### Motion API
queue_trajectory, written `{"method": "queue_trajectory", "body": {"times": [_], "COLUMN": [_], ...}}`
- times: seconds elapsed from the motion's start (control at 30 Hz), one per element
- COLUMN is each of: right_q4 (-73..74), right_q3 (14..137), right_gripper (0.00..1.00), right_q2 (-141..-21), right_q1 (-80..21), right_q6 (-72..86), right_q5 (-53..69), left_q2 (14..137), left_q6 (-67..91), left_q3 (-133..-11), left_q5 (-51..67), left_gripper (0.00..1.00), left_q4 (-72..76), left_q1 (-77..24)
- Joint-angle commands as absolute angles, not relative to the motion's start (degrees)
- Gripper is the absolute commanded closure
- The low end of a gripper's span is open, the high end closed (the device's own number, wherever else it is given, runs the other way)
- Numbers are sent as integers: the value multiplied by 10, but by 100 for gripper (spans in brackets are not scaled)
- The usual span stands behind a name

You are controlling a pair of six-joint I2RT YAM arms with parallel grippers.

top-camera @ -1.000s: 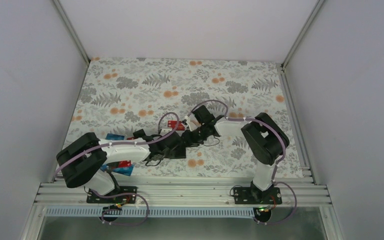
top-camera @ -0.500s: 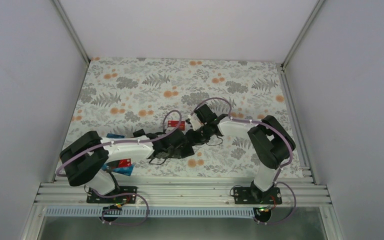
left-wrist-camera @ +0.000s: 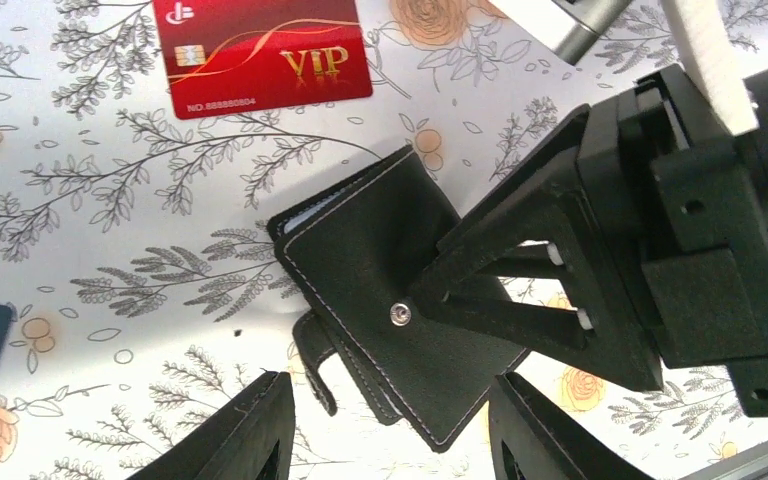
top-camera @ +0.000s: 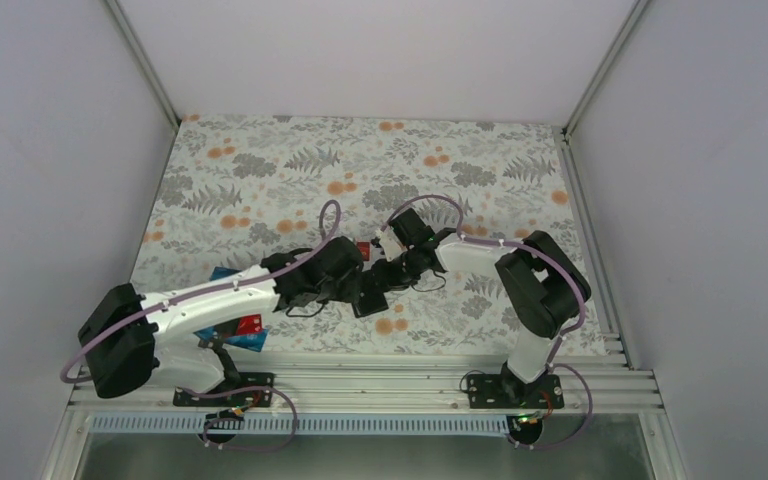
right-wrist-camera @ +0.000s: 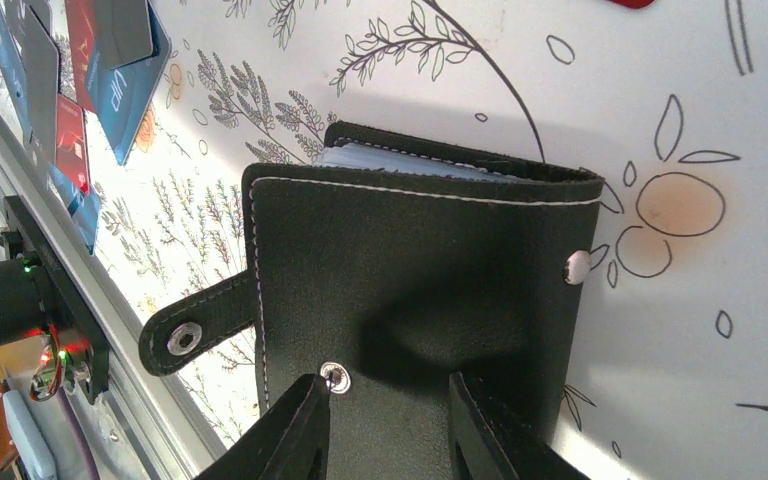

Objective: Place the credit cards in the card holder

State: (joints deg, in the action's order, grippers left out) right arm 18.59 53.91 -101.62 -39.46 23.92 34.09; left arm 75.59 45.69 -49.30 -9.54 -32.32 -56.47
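The right gripper (right-wrist-camera: 388, 395) rests parted fingertips on the card holder's cover. The left gripper (left-wrist-camera: 390, 390) hovers parted above the holder, gripping nothing. The holder sits near the middle of the table (top-camera: 260, 170), strap unsnapped. A red card (left-wrist-camera: 260, 55) lies beside it, and more cards (top-camera: 245, 330) lie by the near left corner, so most of the loading looks undone.

Centre of worktop (top-camera: 260, 170): card holder (left-wrist-camera: 360, 260) lies flat. One card (left-wrist-camera: 260, 50) sits just behind it, not touching. Remaining cards (top-camera: 250, 326) overlap in a cluster at near left, by the left arm's base, well apart from the holder.
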Motion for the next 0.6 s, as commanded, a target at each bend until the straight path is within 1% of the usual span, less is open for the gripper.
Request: {"method": "queue_trajectory", "body": {"times": [0.0,0.1,0.2,0.33,0.57], "right_q4": [188,188,187,183,180], "right_q3": [522,522,521,516,511], "right_gripper": [67,67,67,67,67], "right_q2": [-1038,-1037,-1037,-1037,-1036], "right_q1": [-394,-394,-394,-394,-394], "right_q6": [238,239,239,239,237], "right_q5": [304,304,304,308,309], "left_q2": [758,782,811,833,848], "left_q6": [452,473,496,513,536], "left_q3": [-509,-514,-521,-522,-529], "left_q5": [-90,-87,-76,-67,-86], "left_gripper": [51,54,59,61,74], "left_q4": [-363,-372,-371,-358,-381], "left_q1": [-556,-556,-556,-559,-560]}}
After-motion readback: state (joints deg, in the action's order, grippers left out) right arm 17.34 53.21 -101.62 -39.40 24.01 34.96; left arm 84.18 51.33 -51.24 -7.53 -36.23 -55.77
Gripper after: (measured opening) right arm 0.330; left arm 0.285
